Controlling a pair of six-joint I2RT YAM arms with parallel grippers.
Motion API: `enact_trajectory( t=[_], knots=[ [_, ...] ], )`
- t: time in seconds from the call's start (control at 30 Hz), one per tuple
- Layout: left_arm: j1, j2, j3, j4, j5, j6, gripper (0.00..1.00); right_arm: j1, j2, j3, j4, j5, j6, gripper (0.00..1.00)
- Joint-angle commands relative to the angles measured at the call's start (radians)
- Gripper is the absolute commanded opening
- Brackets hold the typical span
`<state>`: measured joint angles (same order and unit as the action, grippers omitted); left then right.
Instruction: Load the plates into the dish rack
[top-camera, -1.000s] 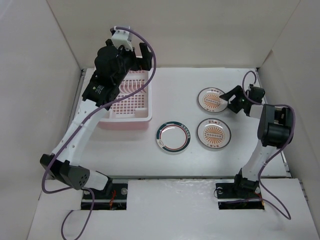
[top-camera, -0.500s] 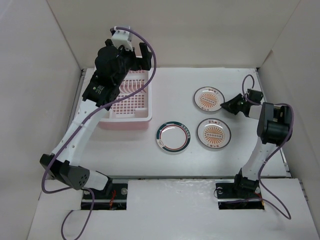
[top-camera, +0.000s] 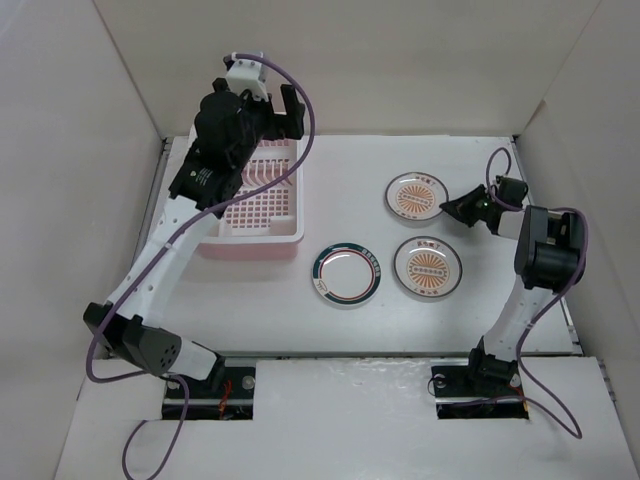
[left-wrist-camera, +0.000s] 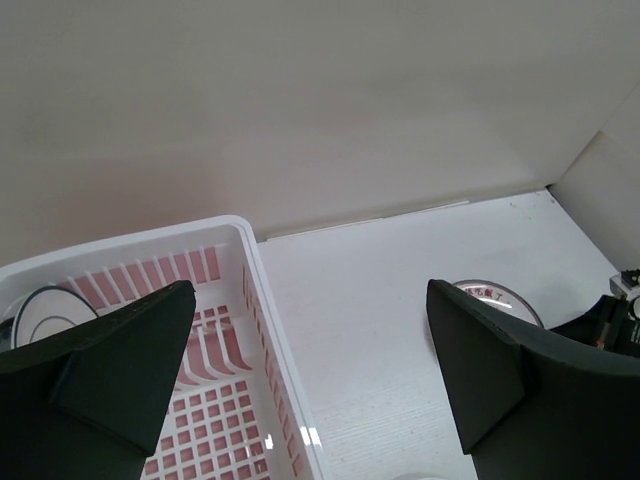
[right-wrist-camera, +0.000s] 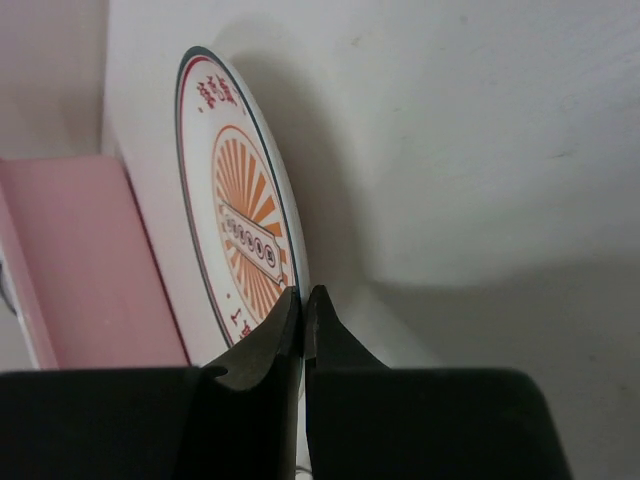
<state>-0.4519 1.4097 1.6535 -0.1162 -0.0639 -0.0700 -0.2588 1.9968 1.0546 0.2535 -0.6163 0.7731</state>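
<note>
though half behind left claw, plate

White surface carries a pink dish rack at upper left, a green-rimmed plate at centre, an upper sunburst plate and a lower sunburst plate at right.

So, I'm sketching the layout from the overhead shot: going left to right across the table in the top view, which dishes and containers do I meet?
dish rack → green-rimmed plate → then far sunburst plate and near sunburst plate, which overlap sideways, so they are unranked against each other.
</note>
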Motion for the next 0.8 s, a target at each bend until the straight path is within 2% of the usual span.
enact_trajectory(
  t=[0.0, 0.03, 0.07, 0.17, 0.27, 0.43, 0.6, 0.77],
  knots=[
    [-0.004, 0.02, -0.008, 0.061, 0.029, -0.013, 1.0, -0.002, -0.081, -0.011, 0.223, -0.103, 0.115, 0.0],
    [-0.004, 0.031, -0.017, 0.075, 0.029, -0.023, 1.0, -0.002, -0.081, -0.011, 0.278, -0.132, 0.15, 0.0],
    [-0.004, 0.041, -0.017, 0.075, 0.044, -0.024, 1.0, -0.002, -0.09, -0.024, 0.405, -0.161, 0.232, 0.0],
    [-0.014, 0.064, -0.027, 0.095, 0.072, -0.033, 1.0, -0.002, -0.09, -0.034, 0.592, -0.238, 0.355, 0.0],
    [-0.024, 0.112, -0.027, 0.104, 0.13, -0.042, 1.0, -0.002, -0.113, -0.044, 0.732, -0.289, 0.406, 0.0],
    [-0.024, 0.182, -0.047, 0.165, 0.341, -0.062, 1.0, 0.046, -0.132, -0.054, 1.032, -0.393, 0.538, 0.0],
    [-0.024, 0.276, -0.012, 0.174, 0.516, -0.102, 1.0, 0.102, -0.174, -0.054, 1.084, -0.416, 0.539, 0.0],
    [-0.024, 0.322, 0.008, 0.216, 0.642, -0.14, 1.0, 0.139, -0.223, -0.045, 0.988, -0.407, 0.442, 0.0]
  ],
)
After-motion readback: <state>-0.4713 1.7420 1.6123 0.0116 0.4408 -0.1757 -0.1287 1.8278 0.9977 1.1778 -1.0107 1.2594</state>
